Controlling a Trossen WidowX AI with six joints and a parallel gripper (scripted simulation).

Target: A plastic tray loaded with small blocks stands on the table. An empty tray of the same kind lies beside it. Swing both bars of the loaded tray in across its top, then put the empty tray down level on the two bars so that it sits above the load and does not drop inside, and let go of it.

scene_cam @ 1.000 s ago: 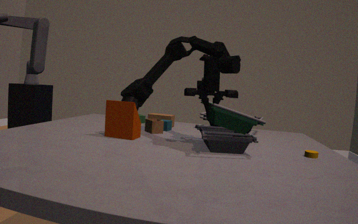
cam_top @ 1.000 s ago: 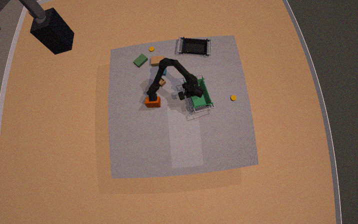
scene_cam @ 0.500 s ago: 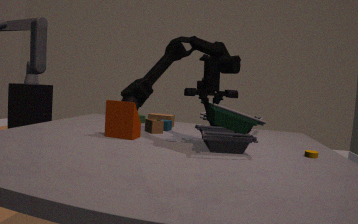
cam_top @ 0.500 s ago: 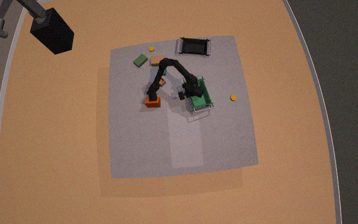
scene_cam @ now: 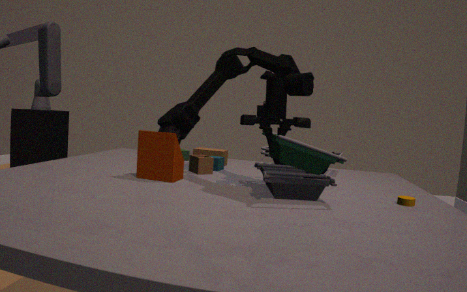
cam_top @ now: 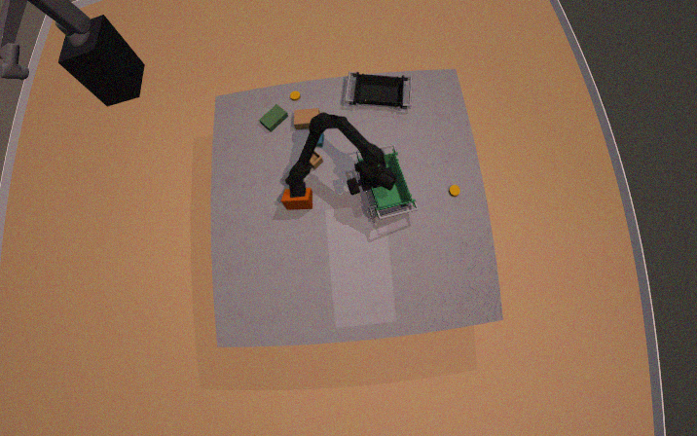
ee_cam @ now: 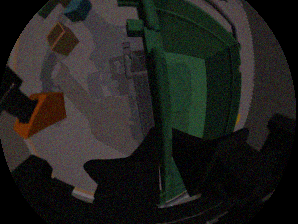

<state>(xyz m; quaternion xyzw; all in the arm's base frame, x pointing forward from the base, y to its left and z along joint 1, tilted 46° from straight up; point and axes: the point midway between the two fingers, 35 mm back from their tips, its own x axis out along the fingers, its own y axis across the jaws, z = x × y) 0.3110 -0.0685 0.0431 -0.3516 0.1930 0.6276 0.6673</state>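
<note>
The green tray (cam_top: 392, 198) (scene_cam: 302, 157) (ee_cam: 187, 90) is tilted, its arm-side long edge high and its far side low. My gripper (cam_top: 367, 178) (scene_cam: 274, 139) (ee_cam: 158, 129) is shut on that raised long wall. The grey tray (scene_cam: 296, 189) (ee_cam: 144, 107) stands upright on the table under the green one. Its bars appear to lie in across its top in the exterior view. The low side of the green tray is close over the grey rim; I cannot tell whether they touch. The load is hidden.
A black tray (cam_top: 379, 91) with its bars out stands at the back. An orange block (cam_top: 297, 199) (scene_cam: 156, 156) (ee_cam: 50, 112) is by the arm base. Tan, green and teal blocks lie behind it. A yellow disc (cam_top: 454, 191) (scene_cam: 406, 201) lies right of the trays, another (cam_top: 295, 95) at the back.
</note>
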